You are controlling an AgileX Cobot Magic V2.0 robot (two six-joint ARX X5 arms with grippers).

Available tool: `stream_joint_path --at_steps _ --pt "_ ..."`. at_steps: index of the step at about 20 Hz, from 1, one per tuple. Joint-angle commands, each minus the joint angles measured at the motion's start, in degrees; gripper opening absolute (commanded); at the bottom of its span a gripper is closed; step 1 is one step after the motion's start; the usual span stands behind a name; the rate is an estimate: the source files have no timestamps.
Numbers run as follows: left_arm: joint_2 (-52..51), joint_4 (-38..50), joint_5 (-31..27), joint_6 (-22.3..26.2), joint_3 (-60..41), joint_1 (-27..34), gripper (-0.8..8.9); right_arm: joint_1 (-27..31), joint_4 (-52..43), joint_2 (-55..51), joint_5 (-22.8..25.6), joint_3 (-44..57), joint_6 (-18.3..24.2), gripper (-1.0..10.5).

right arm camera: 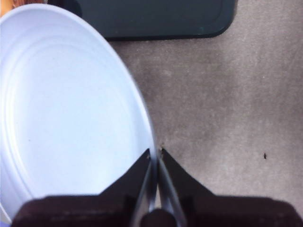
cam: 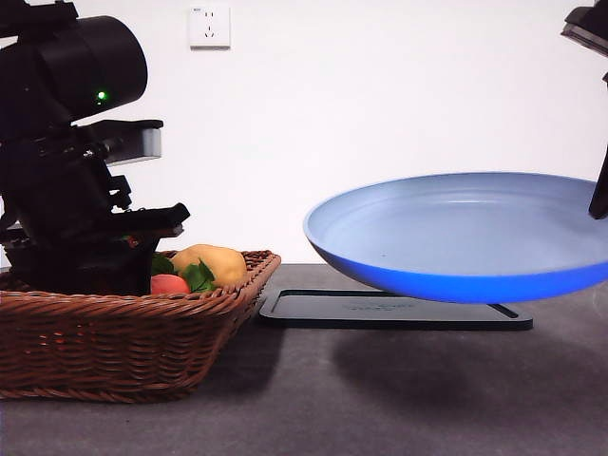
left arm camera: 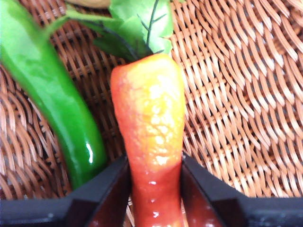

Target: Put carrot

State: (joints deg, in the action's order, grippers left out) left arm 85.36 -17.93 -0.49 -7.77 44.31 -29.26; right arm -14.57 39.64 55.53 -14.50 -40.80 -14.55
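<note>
Red-orange tapered toy carrot [left arm camera: 149,127] w/ green leaves lies in brown wicker basket [cam: 114,347], its narrow end clamped betw. left gripper [left arm camera: 156,189] jaws. Right gripper [right arm camera: 155,158] pinches blue round plate [cam: 456,233] rim, plate aloft over black mat [cam: 389,309].

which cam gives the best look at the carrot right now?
Left wrist view: the carrot fills the frame, lying in the basket with the left gripper closed on its thin end. Front view shows only a red patch and leaves behind the basket rim. Right wrist view doesn't show it.
</note>
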Motion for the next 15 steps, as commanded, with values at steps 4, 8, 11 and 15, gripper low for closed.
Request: stream_joint_path --at_steps 4,8,11,15 --pt "-7.52 -3.21 1.2 0.2 0.9 -0.46 1.25 -0.11 -0.52 0.28 -0.13 -0.55 -0.09 0.0" --pt "-18.03 -1.44 12.59 -2.38 2.12 -0.46 1.25 -0.13 -0.55 0.33 -0.37 -0.57 -0.66 0.0" --pt "-20.59 10.05 27.26 -9.31 3.52 -2.23 1.25 -0.15 -0.55 0.35 -0.57 -0.57 -1.16 0.0" --pt "-19.21 20.72 26.91 -12.17 3.63 -9.92 1.25 -0.22 -0.55 0.35 -3.04 -0.55 -2.14 0.0"
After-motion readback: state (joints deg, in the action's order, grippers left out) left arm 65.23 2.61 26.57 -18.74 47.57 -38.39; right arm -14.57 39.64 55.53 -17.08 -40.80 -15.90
